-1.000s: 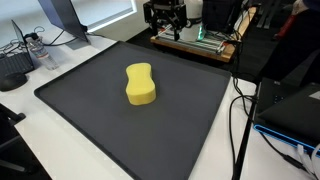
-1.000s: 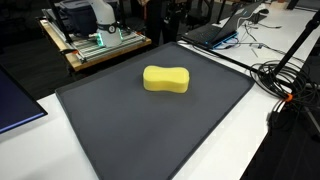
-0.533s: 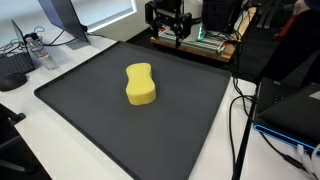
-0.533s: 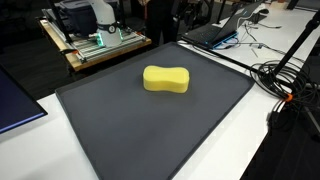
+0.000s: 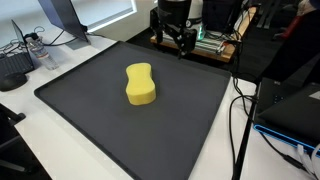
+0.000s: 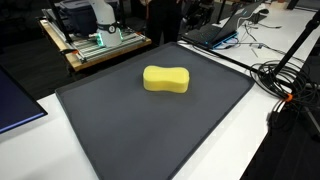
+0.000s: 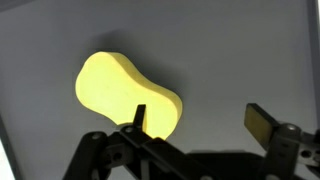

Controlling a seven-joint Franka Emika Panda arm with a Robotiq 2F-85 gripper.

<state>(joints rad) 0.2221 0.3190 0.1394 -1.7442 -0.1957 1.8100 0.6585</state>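
A yellow, peanut-shaped sponge [image 5: 140, 84] [image 6: 166, 79] lies on a large dark grey mat [image 5: 90, 125] [image 6: 150, 130]. In the wrist view the sponge [image 7: 120, 92] lies to the left, beneath the left finger. My gripper [image 5: 183, 46] hangs in the air over the mat's far edge, well away from the sponge. In the wrist view the gripper [image 7: 200, 118] is open: its two fingers stand wide apart with bare mat and part of the sponge showing between them. It holds nothing and touches nothing.
A wooden board with electronics [image 5: 205, 42] [image 6: 100, 45] stands just behind the mat. An open laptop [image 6: 215, 30] and a tangle of black cables [image 6: 290, 80] lie beside it. A monitor stand [image 5: 60, 20] and blue items [image 5: 295, 110] [image 6: 15, 105] border the mat on the white table.
The gripper has shifted sideways and a little lower along the mat's far edge. Its jaws stay open. The sponge has not moved.
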